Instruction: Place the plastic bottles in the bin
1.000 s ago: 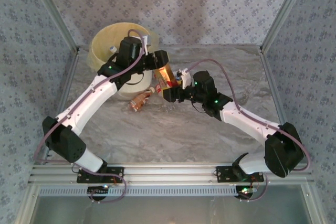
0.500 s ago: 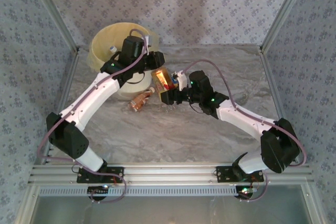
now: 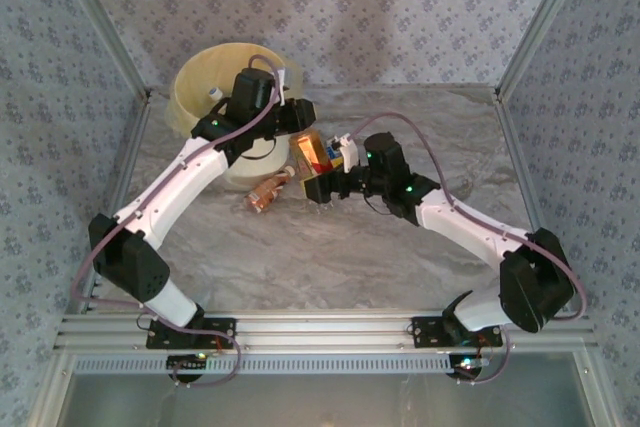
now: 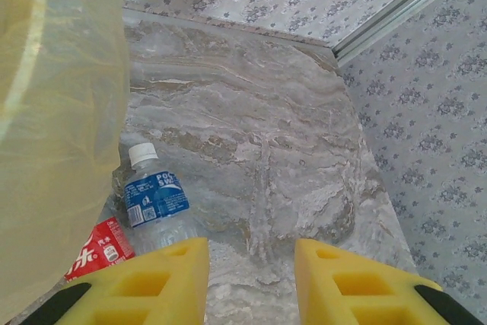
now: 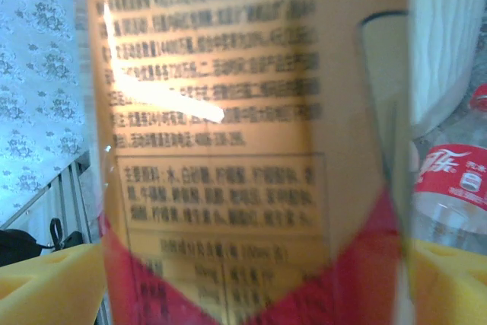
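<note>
The orange-labelled bottle [image 3: 316, 152] hangs over the worktop [image 3: 330, 247], a little toward its far edge, between the two grippers. The right gripper [image 3: 320, 179] has its jaws spread wide, with one of its yellow fingers [image 5: 46, 279] at each side of the bottle's label. The left gripper [image 3: 302, 125] sits at the bottle's far end, jaws clenched to a narrow gap; whether they grasp the bottle I cannot tell. The bin [image 3: 185, 107] stands in the worktop's far left corner. A brown bottle [image 3: 268, 192] lies near it, toward the middle. A blue-labelled bottle [image 4: 156, 199] and a red-labelled bottle [image 4: 99, 249] lie beside the bin's bag [image 4: 53, 112]. The worktop is grey marble, enclosed by floral-papered walls [image 3: 350, 7] and aluminium posts [image 3: 530, 32].
</note>
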